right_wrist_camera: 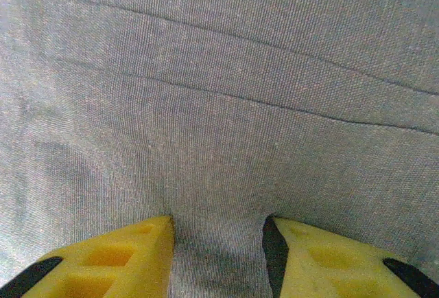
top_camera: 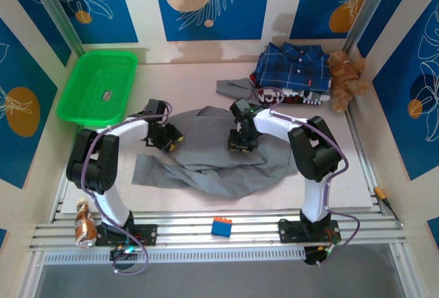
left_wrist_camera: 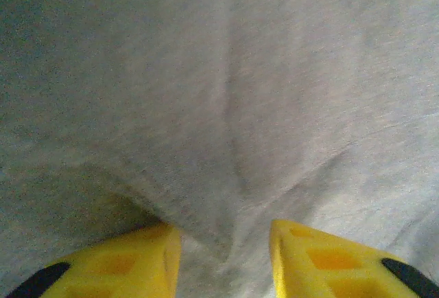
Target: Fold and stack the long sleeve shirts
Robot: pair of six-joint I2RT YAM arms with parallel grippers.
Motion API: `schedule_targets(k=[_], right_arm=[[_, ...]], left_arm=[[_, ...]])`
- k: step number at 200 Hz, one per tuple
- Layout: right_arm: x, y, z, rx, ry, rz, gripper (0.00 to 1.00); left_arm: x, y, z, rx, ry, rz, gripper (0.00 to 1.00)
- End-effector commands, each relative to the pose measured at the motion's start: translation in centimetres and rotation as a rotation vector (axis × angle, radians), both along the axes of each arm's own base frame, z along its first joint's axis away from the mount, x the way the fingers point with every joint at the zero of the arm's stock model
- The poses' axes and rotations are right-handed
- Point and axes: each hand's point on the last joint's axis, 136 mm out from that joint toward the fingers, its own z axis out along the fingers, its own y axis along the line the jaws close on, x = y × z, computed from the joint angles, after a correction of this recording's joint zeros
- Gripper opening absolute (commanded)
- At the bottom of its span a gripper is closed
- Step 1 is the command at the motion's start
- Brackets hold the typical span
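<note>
Left gripper [top_camera: 170, 138] is closing and right gripper [top_camera: 243, 144] is part shut over the grey shirt [top_camera: 212, 171], the left at its 10 o'clock edge, the right near its 12 o'clock middle. The shirt lies crumpled in the middle of the table [top_camera: 185, 85], long axis running 9 to 3 o'clock, most cloth lying toward 6 o'clock of both grippers. The plaid shirt [top_camera: 291, 64] sits folded at 1 o'clock of the right gripper, nearer that arm.
</note>
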Motion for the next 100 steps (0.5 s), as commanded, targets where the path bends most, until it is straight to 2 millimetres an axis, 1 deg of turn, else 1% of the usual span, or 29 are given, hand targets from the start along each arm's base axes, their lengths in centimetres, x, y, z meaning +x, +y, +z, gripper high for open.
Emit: schedule_targets(k=[1, 22, 48, 59, 77, 100], right_arm=[[-1.4, 0.3, -2.0, -0.016, 0.067, 0.036, 0.41], [-1.6, 0.5, -2.0, -0.016, 0.068, 0.046, 0.41], [-1.6, 0.7, -2.0, -0.016, 0.067, 0.054, 0.41], [-1.7, 0.8, -2.0, -0.015, 0.067, 0.059, 0.41], [-1.8, 0.9, -2.0, -0.013, 0.066, 0.066, 0.41], [-1.8, 0.8, -1.9, -0.017, 0.066, 0.068, 0.4]], left_arm=[[0.4, 0.3, 0.9, -0.018, -0.034, 0.028, 0.32], [1.5, 0.8, 1.5, 0.007, -0.057, 0.032, 0.24], [3.3, 1.5, 2.4, 0.038, -0.089, 0.036, 0.21], [3.7, 1.6, 2.5, 0.049, -0.094, 0.029, 0.19], [4.0, 1.6, 2.2, 0.044, -0.087, 0.025, 0.14], [3.5, 1.4, 1.8, 0.031, -0.081, 0.025, 0.08]])
